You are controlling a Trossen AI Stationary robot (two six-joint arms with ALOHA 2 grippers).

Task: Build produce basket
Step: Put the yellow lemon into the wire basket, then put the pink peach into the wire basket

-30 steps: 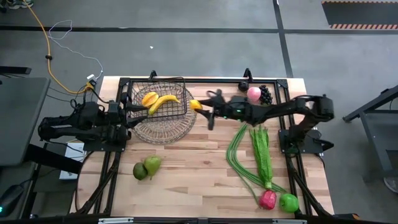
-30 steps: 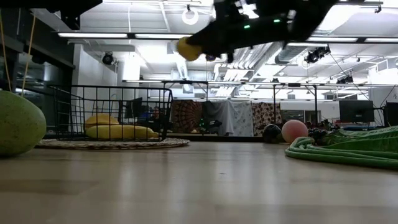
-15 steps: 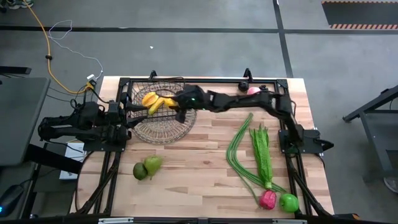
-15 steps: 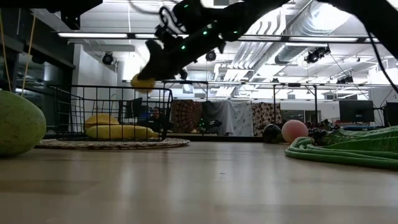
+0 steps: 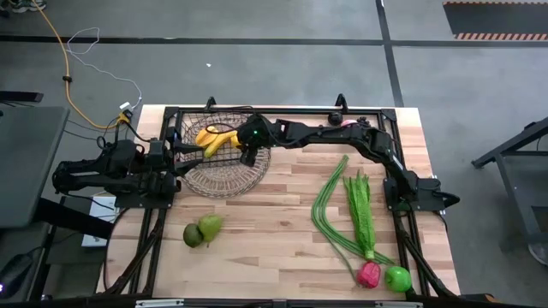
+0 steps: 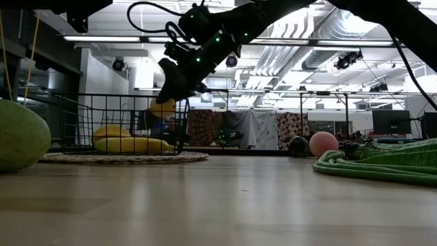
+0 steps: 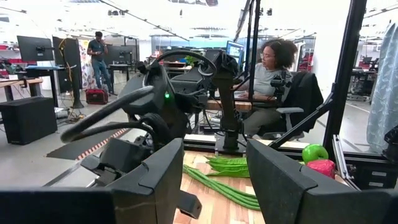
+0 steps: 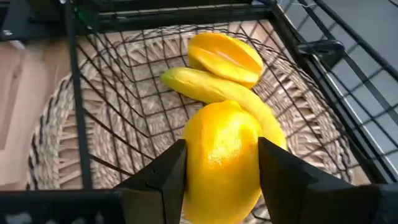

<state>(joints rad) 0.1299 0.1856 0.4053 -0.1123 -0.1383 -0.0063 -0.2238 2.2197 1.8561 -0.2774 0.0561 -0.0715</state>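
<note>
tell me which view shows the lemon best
The right wrist view: the lemon fills it, gripped in the right claw above the basket. The low view shows the lemon small, at the basket's rim. The high view partly hides it under the arm. The left wrist view misses it.

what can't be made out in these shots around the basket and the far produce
- High view: the lemon held by the right gripper is partly hidden under that arm over the basket.
- High view: the peach is mostly covered by the right arm.
- Low view: the basket's mesh partly screens the banana.
- Left gripper: the basket is out of its wrist view.
</note>
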